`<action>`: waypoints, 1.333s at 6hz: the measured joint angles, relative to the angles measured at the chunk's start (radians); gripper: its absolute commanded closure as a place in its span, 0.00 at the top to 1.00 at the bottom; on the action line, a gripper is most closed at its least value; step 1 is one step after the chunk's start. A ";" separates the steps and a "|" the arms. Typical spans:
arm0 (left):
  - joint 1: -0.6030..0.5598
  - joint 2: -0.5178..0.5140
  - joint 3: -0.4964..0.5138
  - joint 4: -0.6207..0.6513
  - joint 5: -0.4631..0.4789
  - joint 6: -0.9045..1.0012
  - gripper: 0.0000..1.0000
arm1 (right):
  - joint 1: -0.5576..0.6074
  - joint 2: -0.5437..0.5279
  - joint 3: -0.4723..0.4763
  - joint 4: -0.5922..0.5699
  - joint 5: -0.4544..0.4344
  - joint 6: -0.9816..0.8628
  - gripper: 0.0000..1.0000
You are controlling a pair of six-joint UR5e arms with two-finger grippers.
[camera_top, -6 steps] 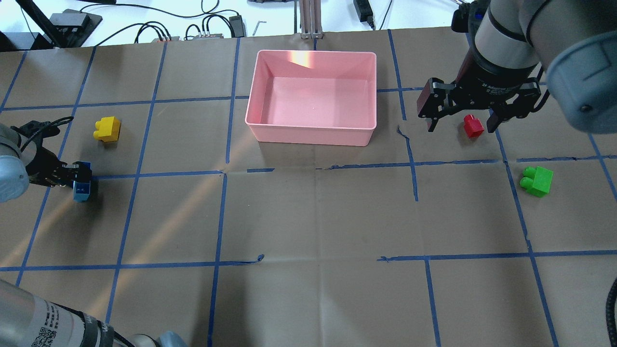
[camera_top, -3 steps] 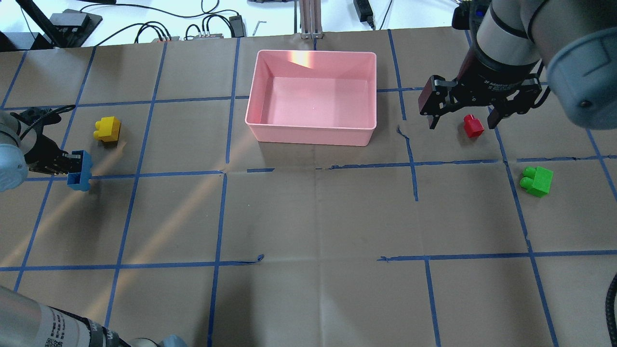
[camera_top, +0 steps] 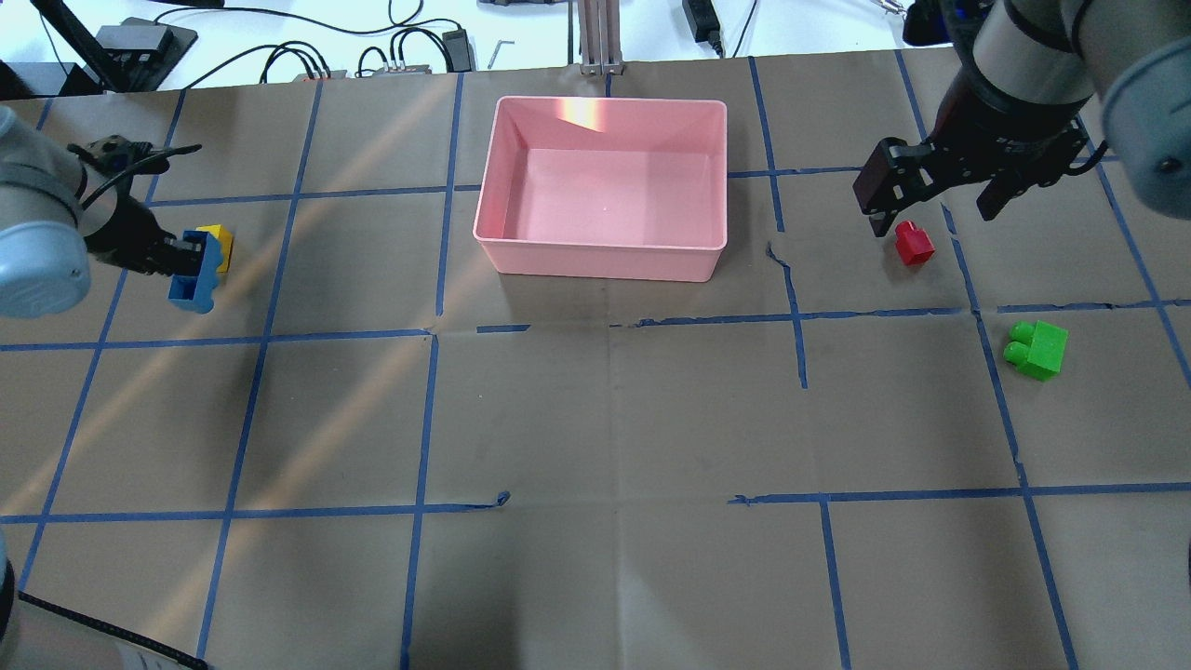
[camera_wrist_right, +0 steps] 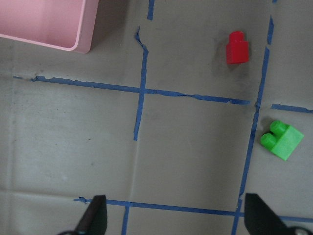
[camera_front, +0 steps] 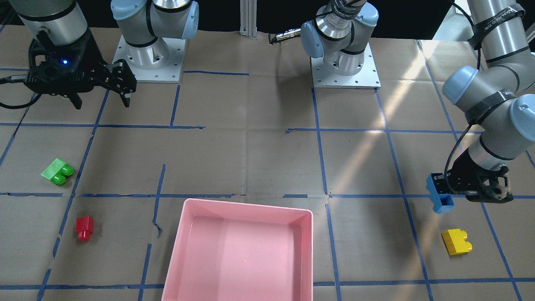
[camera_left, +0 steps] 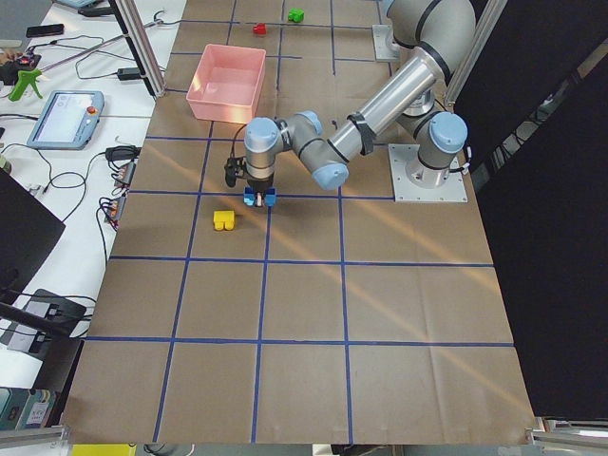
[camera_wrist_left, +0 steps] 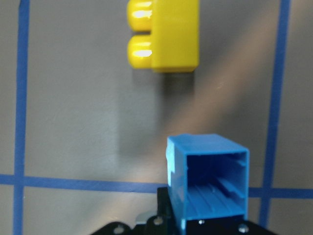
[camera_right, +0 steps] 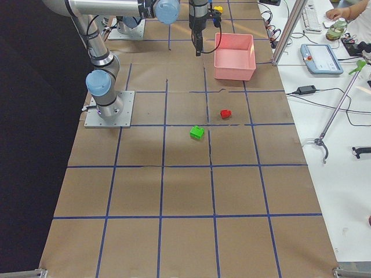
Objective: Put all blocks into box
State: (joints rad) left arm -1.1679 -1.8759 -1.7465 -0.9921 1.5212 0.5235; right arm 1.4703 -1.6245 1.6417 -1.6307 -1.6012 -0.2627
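My left gripper (camera_top: 182, 262) is shut on the blue block (camera_top: 195, 282) and holds it above the table, next to the yellow block (camera_top: 221, 244). The left wrist view shows the blue block's hollow underside (camera_wrist_left: 208, 178) with the yellow block (camera_wrist_left: 164, 34) lying beyond it. My right gripper (camera_top: 930, 209) is open and empty, raised just behind the red block (camera_top: 914, 244). The green block (camera_top: 1037, 349) lies nearer, to the right. The pink box (camera_top: 600, 249) stands at the far middle with nothing in it. The right wrist view shows the red block (camera_wrist_right: 237, 47), the green block (camera_wrist_right: 281, 141) and a box corner (camera_wrist_right: 73, 29).
The table is brown paper with a grid of blue tape. Cables and devices lie beyond the far edge (camera_top: 400, 51). Both arm bases (camera_front: 345, 62) are bolted to the table on the robot's side.
My left gripper has lifted the blue block and carried it toward the far side, up beside the yellow block. My right gripper has shifted slightly right, still near the red block.
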 measured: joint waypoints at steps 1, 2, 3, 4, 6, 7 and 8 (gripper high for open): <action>-0.122 0.010 0.110 -0.127 0.001 -0.027 0.00 | -0.054 0.015 -0.001 -0.028 0.000 -0.154 1.00; -0.226 0.000 0.202 -0.207 -0.001 -0.068 0.00 | -0.100 0.052 -0.004 -0.082 0.000 -0.277 1.00; -0.329 -0.034 0.258 -0.230 -0.004 -0.110 0.00 | -0.139 0.112 -0.022 -0.148 0.003 -0.342 1.00; -0.408 -0.089 0.302 -0.223 -0.005 -0.152 0.00 | -0.159 0.192 -0.074 -0.193 0.008 -0.363 1.00; -0.489 -0.208 0.420 -0.208 -0.063 -0.278 0.01 | -0.167 0.387 -0.215 -0.212 0.013 -0.351 1.00; -0.512 -0.246 0.452 -0.203 -0.082 -0.319 0.69 | -0.168 0.457 -0.236 -0.213 0.014 -0.310 1.00; -0.526 -0.262 0.461 -0.197 -0.087 -0.333 0.99 | -0.168 0.513 -0.225 -0.244 0.015 -0.267 1.00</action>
State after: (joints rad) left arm -1.6940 -2.1378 -1.2858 -1.1888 1.4344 0.1908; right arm 1.3024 -1.1118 1.4167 -1.8747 -1.5859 -0.5299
